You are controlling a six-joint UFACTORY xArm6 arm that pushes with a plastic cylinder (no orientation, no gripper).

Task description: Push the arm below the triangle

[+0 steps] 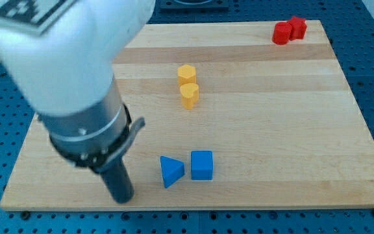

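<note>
Leaning in from the view's top-left, my tip rests left of the blue triangle.

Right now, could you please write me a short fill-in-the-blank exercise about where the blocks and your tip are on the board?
1. The blue cube sits on the view's ____ side of the blue triangle.
2. My tip is toward the view's ____ of the blue triangle.
3. The two yellow blocks lie toward the view's ____ from the blue pair.
4. The red blocks sit in the board's top ____ corner.

Missing words: right; left; top; right
</note>
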